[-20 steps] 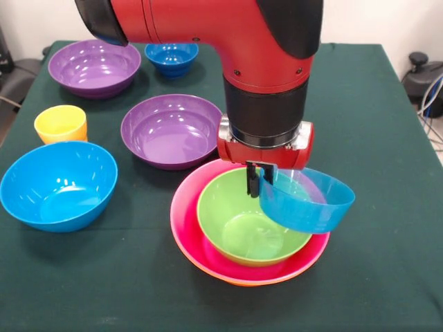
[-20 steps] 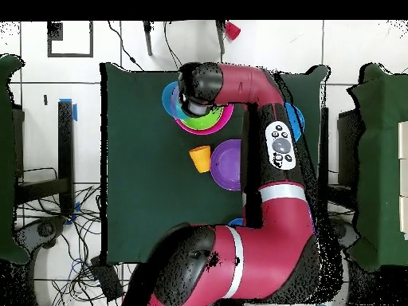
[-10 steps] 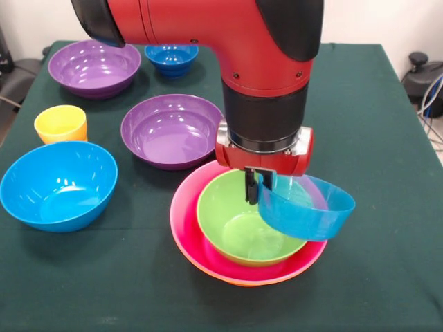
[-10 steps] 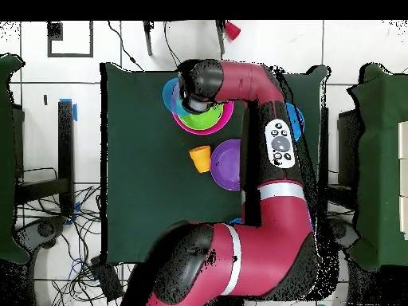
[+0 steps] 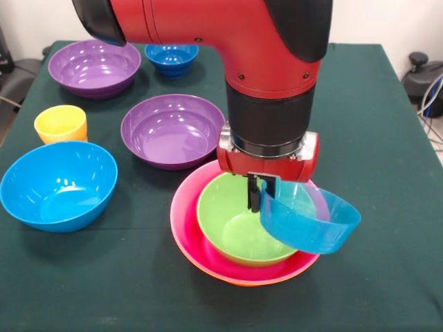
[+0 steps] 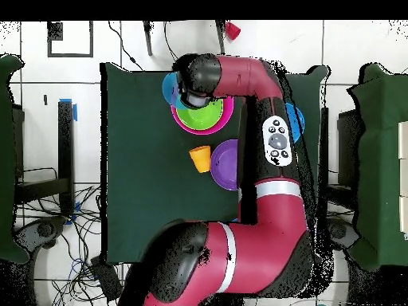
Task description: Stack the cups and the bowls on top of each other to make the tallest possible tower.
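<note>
The arm (image 5: 270, 69) comes down from above with its wrist vertical, and the gripper (image 5: 255, 195) hangs over the green bowl (image 5: 239, 228), its dark fingers (image 5: 253, 194) pinched on the near-left rim of the teal bowl (image 5: 308, 221). That bowl hangs tilted, clear of the table (image 5: 387, 138), its body off to the right of the fingers and its low side out over the right rim of the pink bowl (image 5: 187, 232). Straight below the fingers the green bowl sits nested in the pink one, and a thin orange edge (image 5: 239, 281) shows under the pink at the near side. To the fingers' left, close to the pink rim, stands a purple bowl (image 5: 172, 130); further left are the light blue bowl (image 5: 59, 183) and the yellow cup (image 5: 61, 123). Behind those, near the far edge, are a second purple bowl (image 5: 93, 66) and the small dark blue bowl (image 5: 171, 57). Right of the fingers the cloth is bare out to the table's edge. In the overhead view the gripper (image 6: 191, 101) sits over the pile near a table edge, and the orange cup (image 6: 200, 158) stands beside a purple bowl.
</note>
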Robot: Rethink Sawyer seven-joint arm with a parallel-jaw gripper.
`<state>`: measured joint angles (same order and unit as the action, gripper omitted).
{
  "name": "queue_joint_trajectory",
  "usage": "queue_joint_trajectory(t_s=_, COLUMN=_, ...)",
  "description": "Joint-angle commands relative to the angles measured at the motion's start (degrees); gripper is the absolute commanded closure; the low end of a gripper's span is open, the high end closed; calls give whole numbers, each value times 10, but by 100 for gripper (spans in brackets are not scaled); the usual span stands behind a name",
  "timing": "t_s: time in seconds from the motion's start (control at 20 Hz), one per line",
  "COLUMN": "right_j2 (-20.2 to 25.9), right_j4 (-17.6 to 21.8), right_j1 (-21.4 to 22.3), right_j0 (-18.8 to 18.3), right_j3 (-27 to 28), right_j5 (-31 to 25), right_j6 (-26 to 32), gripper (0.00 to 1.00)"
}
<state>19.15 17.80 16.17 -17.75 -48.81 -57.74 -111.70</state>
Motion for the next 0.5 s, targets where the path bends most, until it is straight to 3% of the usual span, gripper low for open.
queue_joint_trajectory(t_s=0.05, right_j2=5, right_j4=51, right_j1=19, right_j0=22, right_j3=-2, right_j5=-67, right_j6=149, gripper=100)
queue_joint_trajectory(t_s=0.2, right_j2=0, right_j4=55, right_j1=20, right_j0=29, right_j3=14, right_j5=-104, right_j6=157, gripper=100)
queue_joint_trajectory(t_s=0.5, right_j2=4, right_j4=57, right_j1=21, right_j0=30, right_j3=10, right_j5=-101, right_j6=158, gripper=100)
